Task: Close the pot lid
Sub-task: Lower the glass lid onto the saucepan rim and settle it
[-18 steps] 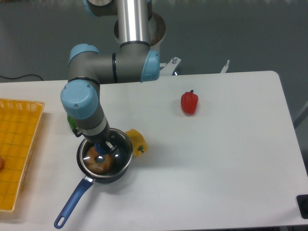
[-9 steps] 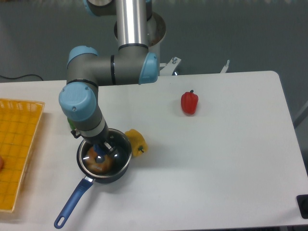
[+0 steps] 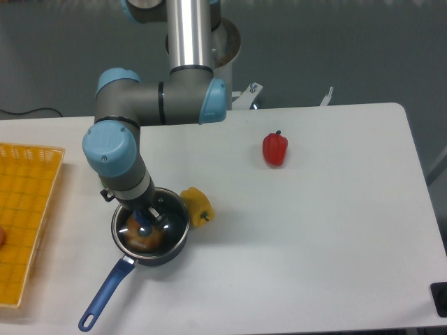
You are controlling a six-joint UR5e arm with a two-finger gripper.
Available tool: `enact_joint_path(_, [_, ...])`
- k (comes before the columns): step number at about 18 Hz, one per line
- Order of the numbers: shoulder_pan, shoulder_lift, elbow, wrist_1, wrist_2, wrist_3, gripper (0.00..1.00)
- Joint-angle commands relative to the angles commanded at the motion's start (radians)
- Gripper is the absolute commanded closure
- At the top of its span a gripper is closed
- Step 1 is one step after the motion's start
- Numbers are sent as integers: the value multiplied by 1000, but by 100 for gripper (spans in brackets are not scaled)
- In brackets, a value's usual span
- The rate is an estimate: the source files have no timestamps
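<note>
The jaws of the gripper (image 3: 144, 218) sit at the blue knob of the lid (image 3: 155, 222); whether they clench it cannot be told. The lid lies over the saucepan (image 3: 149, 234) on the white surface (image 3: 314, 230), its long blue handle (image 3: 106, 291) pointing toward the lower left.

The pot (image 3: 150, 234) stands on the tabletop (image 3: 314, 230) toward its front left, handle running to the front left. The lid (image 3: 154, 223) lies on the pot, a doughnut (image 3: 142, 239) inside. One pepper (image 3: 198, 206) touches the pot's right side; another pepper (image 3: 274, 149) lies well apart, right and behind. A basket (image 3: 24, 216) sits at the left edge.
</note>
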Motion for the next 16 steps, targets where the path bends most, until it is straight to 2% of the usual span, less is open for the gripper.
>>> enact_joint_path(16, [-15, -8, -2, 0, 0, 2, 47])
